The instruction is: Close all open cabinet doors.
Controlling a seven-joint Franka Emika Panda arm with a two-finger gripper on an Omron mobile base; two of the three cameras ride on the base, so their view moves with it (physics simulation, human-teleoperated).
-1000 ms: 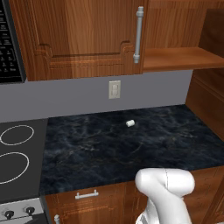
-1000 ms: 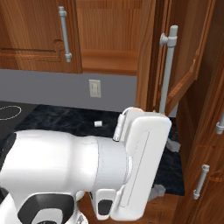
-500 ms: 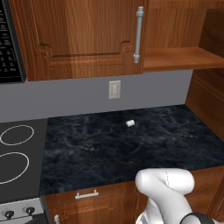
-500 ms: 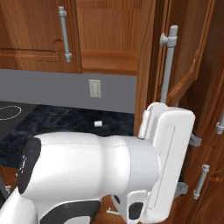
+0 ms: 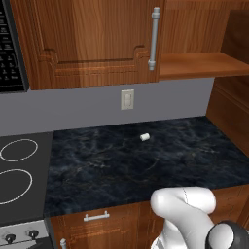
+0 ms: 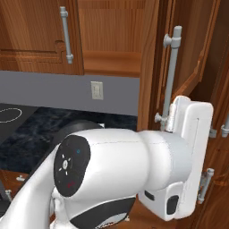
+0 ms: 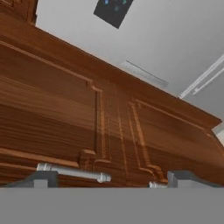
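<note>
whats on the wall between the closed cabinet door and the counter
In the left base view, a white wall outlet sits on the grey wall between the closed cabinet door and the dark counter; the rest of that wall is bare.

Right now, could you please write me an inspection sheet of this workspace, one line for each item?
Surface: dark marbled counter, with a stovetop at its left end.
Job's things: closed cabinet door with a grey bar handle; right of it an open cabinet with a bare shelf; its open door is swung out towards the arm.
Clutter: one small white object on the counter.
Grippers: gripper faces wooden door panels; whether it is open or shut cannot be told.
Cables: nothing seen.
Surroundings: grey wall with a switch plate; drawer front below the counter; black appliance upper left.
</note>
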